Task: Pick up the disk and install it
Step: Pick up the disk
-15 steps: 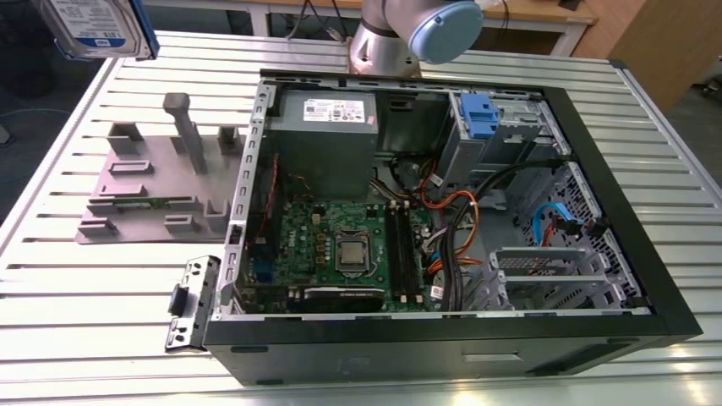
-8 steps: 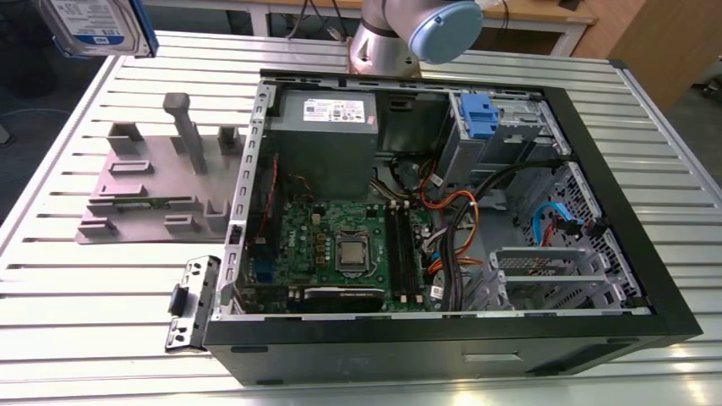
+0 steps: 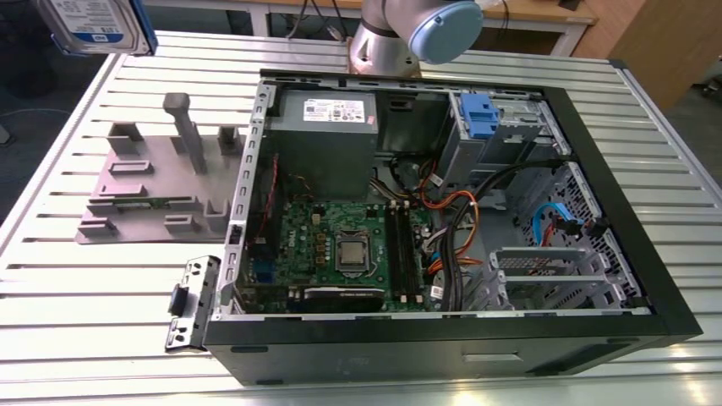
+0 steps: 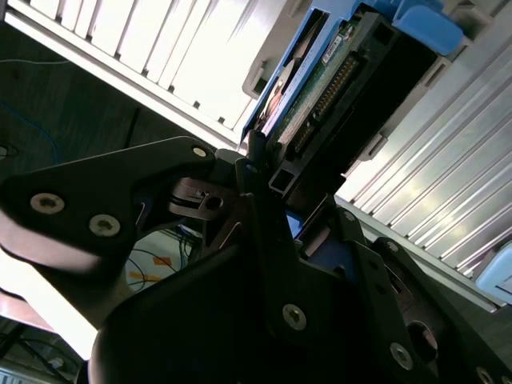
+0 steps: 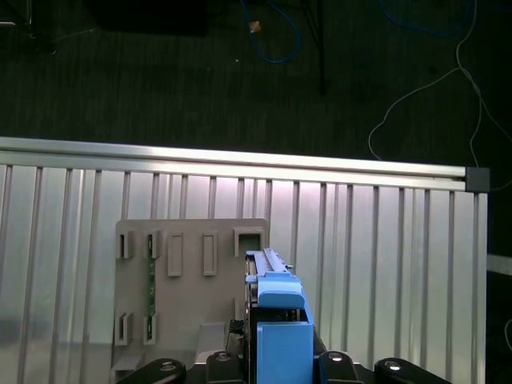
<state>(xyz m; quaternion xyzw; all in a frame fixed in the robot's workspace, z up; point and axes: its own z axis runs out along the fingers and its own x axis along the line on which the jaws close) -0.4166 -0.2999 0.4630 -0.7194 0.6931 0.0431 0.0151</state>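
The disk [image 3: 96,25], silver with a white-and-blue label and a blue bracket, hangs high in the exterior view's upper left corner, above the far left corner of the table. In the second wrist view my gripper [image 4: 260,164] is shut on the disk [image 4: 336,76], whose connector edge and green board face the camera. In the first wrist view the disk's blue bracket [image 5: 278,320] hovers well above the grey plastic stand [image 5: 188,280].
An open computer case [image 3: 631,279] fills the middle and right of the slatted metal table [image 3: 68,271], with a blue-bracketed drive bay [image 3: 479,114] at its far side. The grey stand [image 3: 158,182] with upright posts lies left of the case. A black bracket [image 3: 192,300] lies by the case's near left corner.
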